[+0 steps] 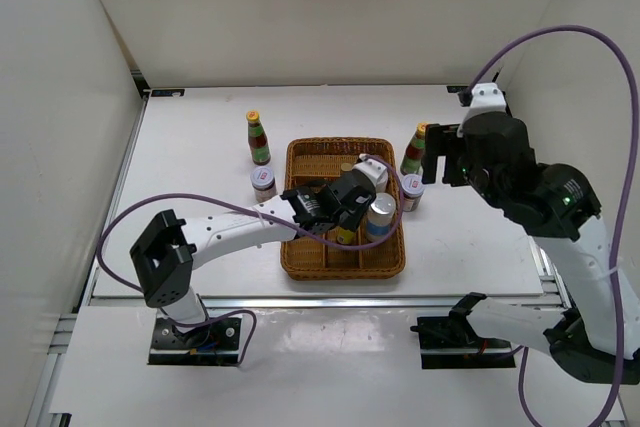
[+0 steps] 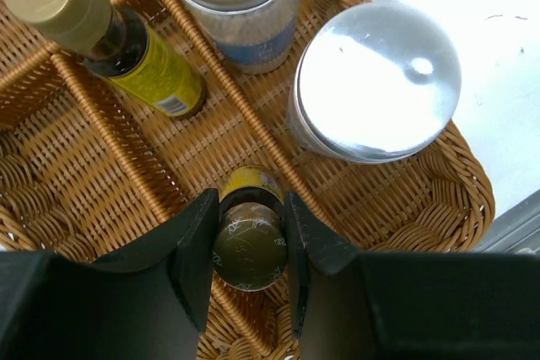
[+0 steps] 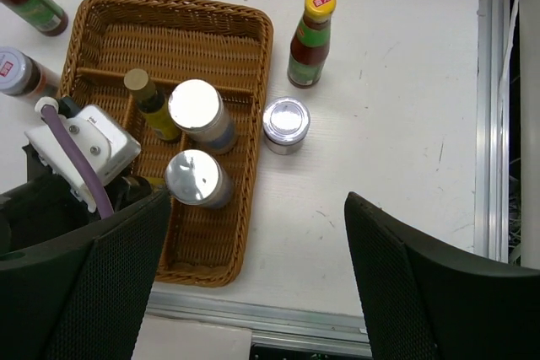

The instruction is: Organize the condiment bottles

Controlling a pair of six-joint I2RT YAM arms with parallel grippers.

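White table [image 1: 200, 147] and bare walls surround a wicker tray [image 1: 320, 162], where the left jaws are clenched on the cap of a yellow-labelled mini bottle [image 2: 249, 238] standing at the tray's near end, close to 2 silver-lidded cylinders [image 3: 201, 111] and the other mini bottle [image 2: 110, 40] (all upright). The right jaws hang released and wide above the table's right side, near a tall orange-capped sauce bottle [image 1: 414, 150] and a jar [image 1: 411, 192] outside the tray. Another sauce bottle [image 1: 258, 137] and a pink-lidded jar [image 1: 263, 183] stand left of it.
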